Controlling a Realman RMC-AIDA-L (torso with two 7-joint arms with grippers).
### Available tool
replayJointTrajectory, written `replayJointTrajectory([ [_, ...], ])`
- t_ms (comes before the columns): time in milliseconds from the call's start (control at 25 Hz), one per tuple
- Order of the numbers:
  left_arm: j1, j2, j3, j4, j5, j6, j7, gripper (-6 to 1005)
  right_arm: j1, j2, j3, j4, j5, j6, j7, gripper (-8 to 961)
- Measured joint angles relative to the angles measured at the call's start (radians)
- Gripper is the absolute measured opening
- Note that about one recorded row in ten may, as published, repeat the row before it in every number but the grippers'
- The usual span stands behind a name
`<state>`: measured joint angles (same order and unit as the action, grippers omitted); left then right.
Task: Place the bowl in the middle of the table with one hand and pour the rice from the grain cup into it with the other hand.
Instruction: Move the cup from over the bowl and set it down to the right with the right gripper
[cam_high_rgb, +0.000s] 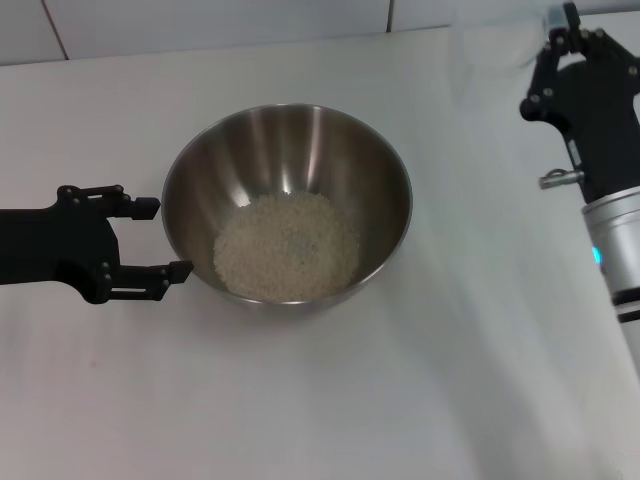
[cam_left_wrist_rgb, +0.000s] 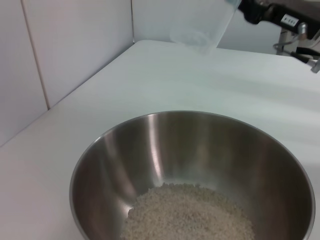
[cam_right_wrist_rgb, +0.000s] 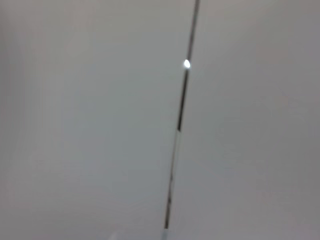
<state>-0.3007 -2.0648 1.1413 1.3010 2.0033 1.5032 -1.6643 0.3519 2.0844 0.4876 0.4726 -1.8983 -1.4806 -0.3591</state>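
The steel bowl (cam_high_rgb: 290, 150) stands in the middle of the white table (cam_high_rgb: 300, 400), with a heap of rice (cam_high_rgb: 287, 247) in its bottom. The left wrist view shows the bowl (cam_left_wrist_rgb: 165, 145) and the rice (cam_left_wrist_rgb: 187, 212) close up. My left gripper (cam_high_rgb: 160, 238) is open at the bowl's left side, its fingers level with the rim. My right gripper (cam_high_rgb: 555, 40) is at the far right back and holds the clear grain cup (cam_left_wrist_rgb: 200, 25) above the table; the cup looks empty. In the head view the cup (cam_high_rgb: 522, 45) shows only faintly.
A white tiled wall (cam_high_rgb: 200, 20) runs along the table's back edge and its right side. The right wrist view shows only wall with a dark tile seam (cam_right_wrist_rgb: 180, 115).
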Motion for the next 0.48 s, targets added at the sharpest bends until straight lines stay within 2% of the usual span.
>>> replayJointTrajectory([
  [160,0.000,0.000,0.000,-0.004,0.000,-0.002,0.002,827,0.033,0.003,0.038,-0.124,0.001,0.122,0.185,14],
  [480,0.005,-0.002,-0.001,-0.009,0.000,-0.008,0.012,827,0.088,0.003,0.053,-0.212,0.001,0.307,0.267,14],
])
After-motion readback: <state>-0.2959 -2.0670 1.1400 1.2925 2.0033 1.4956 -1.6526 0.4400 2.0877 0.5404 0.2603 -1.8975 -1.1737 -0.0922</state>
